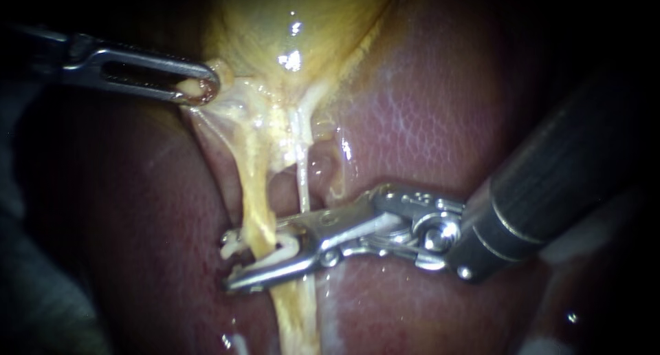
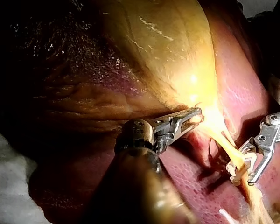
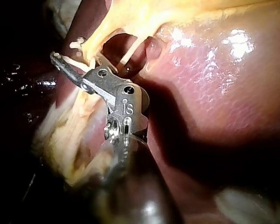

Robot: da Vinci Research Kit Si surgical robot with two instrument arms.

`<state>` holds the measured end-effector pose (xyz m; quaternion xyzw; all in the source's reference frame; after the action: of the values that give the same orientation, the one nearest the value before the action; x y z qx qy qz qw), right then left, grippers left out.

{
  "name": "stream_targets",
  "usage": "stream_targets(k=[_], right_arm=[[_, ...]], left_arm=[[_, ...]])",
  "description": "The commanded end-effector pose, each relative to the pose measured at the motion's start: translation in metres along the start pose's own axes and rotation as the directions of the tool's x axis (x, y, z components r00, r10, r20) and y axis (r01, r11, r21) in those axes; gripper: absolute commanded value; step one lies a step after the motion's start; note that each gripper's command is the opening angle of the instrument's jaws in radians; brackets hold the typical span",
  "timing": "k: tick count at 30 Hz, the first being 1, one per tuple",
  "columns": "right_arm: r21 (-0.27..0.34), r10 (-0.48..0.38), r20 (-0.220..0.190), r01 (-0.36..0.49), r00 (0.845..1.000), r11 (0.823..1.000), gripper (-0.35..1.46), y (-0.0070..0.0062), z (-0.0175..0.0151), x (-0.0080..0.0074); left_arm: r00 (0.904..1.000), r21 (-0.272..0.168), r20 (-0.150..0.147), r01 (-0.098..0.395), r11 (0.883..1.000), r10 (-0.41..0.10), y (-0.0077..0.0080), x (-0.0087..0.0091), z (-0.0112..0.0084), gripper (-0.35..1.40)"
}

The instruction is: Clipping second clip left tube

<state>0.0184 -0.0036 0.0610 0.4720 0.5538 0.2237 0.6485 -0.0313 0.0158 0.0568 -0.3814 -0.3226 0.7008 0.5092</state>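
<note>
The yellow left tube (image 1: 256, 217) runs down from the gallbladder (image 1: 289, 31). My right instrument (image 1: 225, 260) comes in from the right, and its jaws straddle this tube, one in front and one behind. They hold a white clip (image 1: 285, 248) that lies across the tube, its legs still spread. A thin white right tube (image 1: 302, 179) passes just behind the upper jaw. My left instrument (image 1: 201, 88) enters from the upper left. Its slotted jaws are shut on tissue at the gallbladder's lower edge, pulling it taut to the left. The left wrist view shows that grip (image 2: 193, 117).
Dark red liver (image 1: 426, 121) surrounds the tubes on both sides. A thin pale membrane (image 1: 213, 131) stretches from the left instrument's hold down toward the left tube. The right instrument's thick shaft (image 1: 564, 176) crosses the right half of the endoscope view.
</note>
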Motion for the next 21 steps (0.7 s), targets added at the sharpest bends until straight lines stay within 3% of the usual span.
stream_targets(k=[1,10,21], right_arm=[[0.000,0.005,0.000,-0.005,1.000,1.000,0.05,-0.0001,-0.0001,0.0001],[0.001,0.053,0.000,-0.053,0.999,0.999,-0.35,-0.0004,-0.0003,0.0001],[0.000,0.070,-0.001,-0.070,0.998,0.998,-0.35,-0.0006,-0.0006,0.0000]], left_arm=[[1.0000,0.000,0.000,0.000,1.000,0.000,0.0000,0.0000,0.0000,-0.35],[1.0000,0.000,0.000,0.000,1.000,0.000,0.0000,0.0000,0.0000,-0.35],[1.0000,0.000,0.000,0.000,1.000,0.000,0.0000,0.0000,0.0000,-0.35]])
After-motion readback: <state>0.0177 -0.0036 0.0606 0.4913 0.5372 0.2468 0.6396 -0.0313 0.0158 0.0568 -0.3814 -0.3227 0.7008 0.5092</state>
